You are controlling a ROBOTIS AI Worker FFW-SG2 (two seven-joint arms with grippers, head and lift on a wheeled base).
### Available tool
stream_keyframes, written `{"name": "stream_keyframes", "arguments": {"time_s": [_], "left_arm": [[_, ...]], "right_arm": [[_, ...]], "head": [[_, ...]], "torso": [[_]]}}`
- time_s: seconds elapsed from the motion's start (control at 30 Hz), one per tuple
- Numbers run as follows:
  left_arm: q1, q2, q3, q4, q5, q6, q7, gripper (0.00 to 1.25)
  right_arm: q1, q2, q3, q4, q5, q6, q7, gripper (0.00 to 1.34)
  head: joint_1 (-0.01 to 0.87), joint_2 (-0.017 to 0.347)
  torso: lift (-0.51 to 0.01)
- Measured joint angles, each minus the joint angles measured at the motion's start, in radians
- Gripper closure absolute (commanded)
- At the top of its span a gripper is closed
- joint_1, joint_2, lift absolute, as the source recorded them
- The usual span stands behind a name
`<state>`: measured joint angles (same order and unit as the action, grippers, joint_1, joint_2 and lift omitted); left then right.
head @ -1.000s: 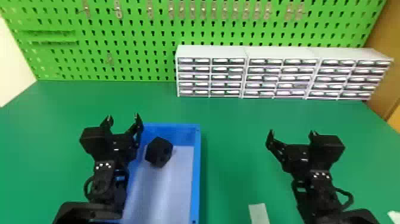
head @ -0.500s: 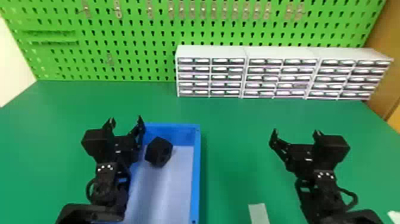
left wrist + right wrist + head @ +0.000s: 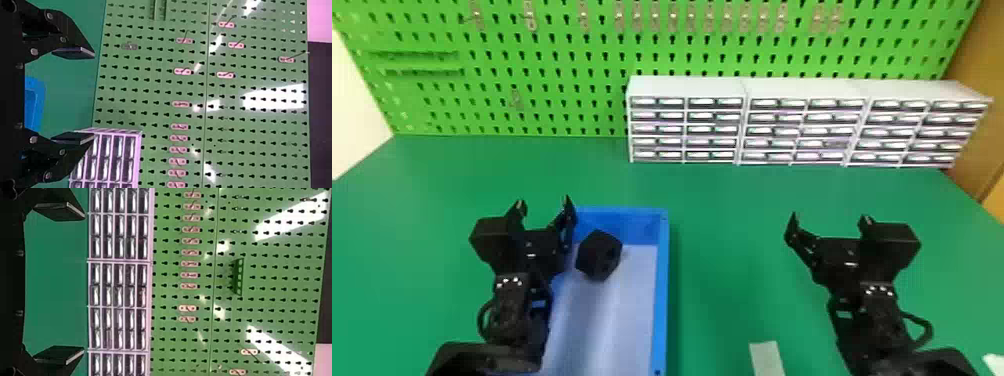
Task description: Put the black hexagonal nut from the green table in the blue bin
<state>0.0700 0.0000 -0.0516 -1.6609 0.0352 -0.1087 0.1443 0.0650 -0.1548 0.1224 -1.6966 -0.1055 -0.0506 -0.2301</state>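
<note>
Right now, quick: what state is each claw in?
Left claw: open, nothing between its fingers.
Right claw: open, nothing between its fingers.

Black hexagonal plastic-looking nut (image 3: 598, 255): matt, fairly smooth faces. Blue rectangular plastic bin (image 3: 660, 290): smooth walls, slight sheen; pale floor (image 3: 624, 315) smooth, softly reflective. Flat green table (image 3: 727, 240): smooth, mostly matt, laminate or painted, can't tell which. Green perforated pegboard (image 3: 572, 60): looks like painted sheet metal, glossy, hard white glare in both wrist views. Small hooks (image 3: 673, 17) on it: metal look. Pale boxy drawer cabinets (image 3: 684, 86): smooth plastic-looking shells, shiny drawer fronts (image 3: 712, 115). Brown upright panel (image 3: 977, 130): wood look, smooth. Black left pincer (image 3: 544, 201) and black right pincer (image 3: 830, 216): mostly matt, flat smooth pads (image 3: 74, 52), shiny metal-looking screws.
</note>
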Motion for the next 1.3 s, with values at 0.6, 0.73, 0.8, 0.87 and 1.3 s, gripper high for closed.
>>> {"name": "stream_keyframes", "arguments": {"time_s": [0.6,0.73,0.8,0.87,1.3], "left_arm": [[-0.013,0.0,0.004,0.0,0.032,0.064,-0.053,0.51],[-0.017,0.0,0.006,0.0,0.037,0.078,-0.067,0.51],[-0.018,0.0,0.007,0.0,0.039,0.082,-0.07,0.51],[-0.019,0.0,0.007,0.0,0.039,0.086,-0.071,0.51],[-0.027,0.0,0.002,0.0,0.033,0.105,-0.072,0.51]], "right_arm": [[-0.002,0.0,-0.007,0.0,-0.002,0.0,0.0,0.11],[-0.002,0.0,-0.01,0.0,-0.002,0.0,0.0,0.11],[-0.002,0.0,-0.011,0.0,-0.002,0.0,0.0,0.11],[-0.002,0.0,-0.012,0.0,-0.002,0.0,0.0,0.11],[-0.007,-0.003,-0.012,0.0,-0.002,0.009,0.0,0.11]], "head": [[0.657,0.057],[0.657,0.057],[0.657,0.057],[0.657,0.057],[0.657,0.057]], "torso": [[-0.095],[-0.095],[-0.095],[-0.095],[-0.095]]}}
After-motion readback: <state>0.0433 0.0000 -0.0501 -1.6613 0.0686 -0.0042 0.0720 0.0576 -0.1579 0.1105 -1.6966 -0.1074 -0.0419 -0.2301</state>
